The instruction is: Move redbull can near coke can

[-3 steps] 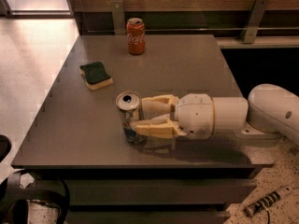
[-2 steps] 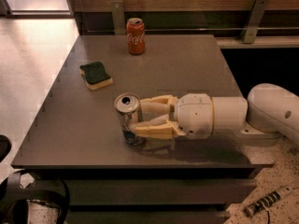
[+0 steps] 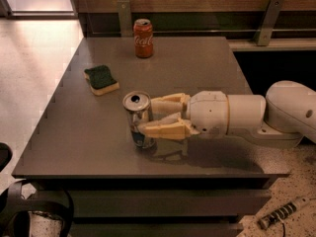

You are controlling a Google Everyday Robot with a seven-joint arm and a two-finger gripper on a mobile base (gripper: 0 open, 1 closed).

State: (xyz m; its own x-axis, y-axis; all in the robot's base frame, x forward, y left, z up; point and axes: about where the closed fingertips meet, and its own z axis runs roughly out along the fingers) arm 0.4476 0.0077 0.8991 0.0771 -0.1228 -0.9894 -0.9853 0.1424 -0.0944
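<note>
We see the end effector reaching low over the desk from the picture's right, at the end of a thick white arm. Its two cream fingers are closed on the redbull can. One finger crosses the can's near side and the other lies against its far side, so the can sits between them. The can is held upright just above the desk, its silver top clear above the fingers and its blue patches showing below the near finger. The coke can stands upright well apart from the end effector, beyond it near the desk's far edge, roughly in line with the fingertips. A green-topped sponge lies flat on the desk, past the fingertips and a little to the far side, between the end effector and the desk's picture-left edge. It is near the held can but not touching it.
</note>
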